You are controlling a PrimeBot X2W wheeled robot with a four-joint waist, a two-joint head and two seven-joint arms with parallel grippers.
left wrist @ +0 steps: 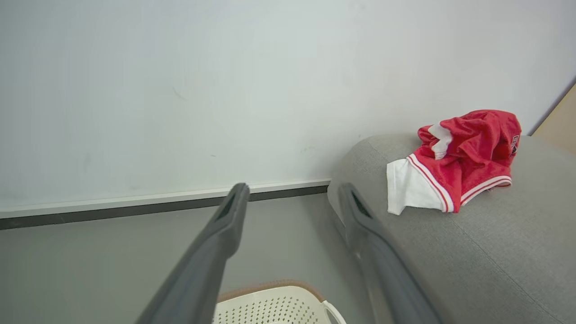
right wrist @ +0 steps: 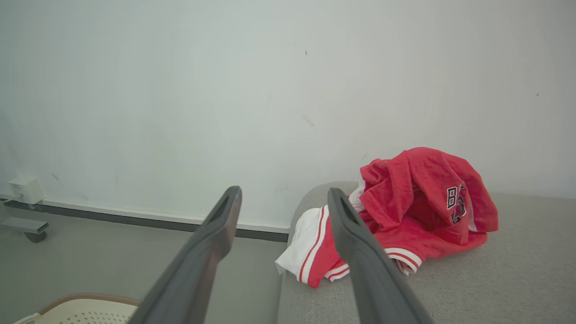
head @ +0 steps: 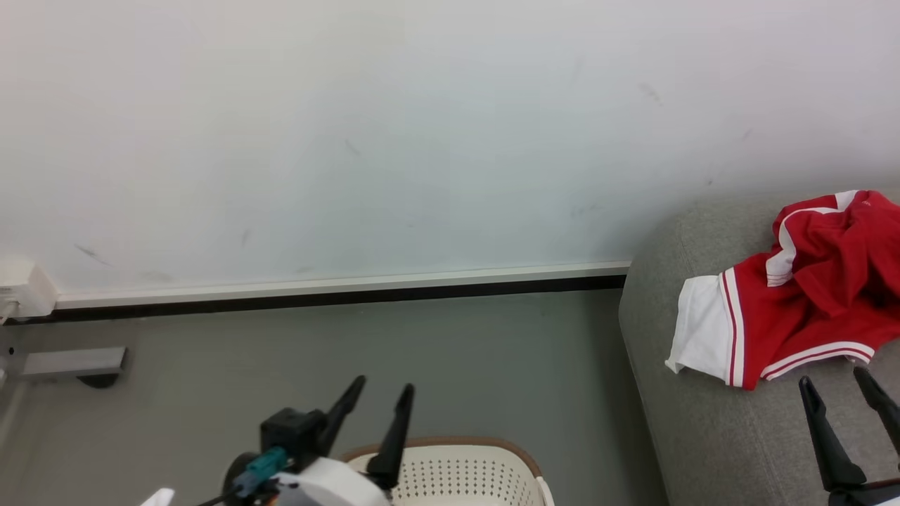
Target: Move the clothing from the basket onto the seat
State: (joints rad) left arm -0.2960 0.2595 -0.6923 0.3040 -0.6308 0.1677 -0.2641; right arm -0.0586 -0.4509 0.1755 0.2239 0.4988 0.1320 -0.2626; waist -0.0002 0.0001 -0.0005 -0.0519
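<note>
Crumpled red clothing [head: 808, 302], white striped hem, lies near rounded corner of grey fabric seat [head: 703, 422]. Perforated cream basket [head: 450, 471], brown rim, stands on floor [head: 492, 351] beside seat. Left gripper [head: 384, 384], right gripper [head: 831, 376]: fingers apart, holding nothing.

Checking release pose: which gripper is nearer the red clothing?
Right. The right gripper sits open just short of the clothing on the seat; the left gripper is away by the basket.

A scuffed white wall [head: 351, 140] fills the upper frame, above a pale skirting strip [head: 337, 287] and grey floor [head: 457, 351]. At far left sit a white box [head: 21, 288] and a grey bar [head: 74, 362].
</note>
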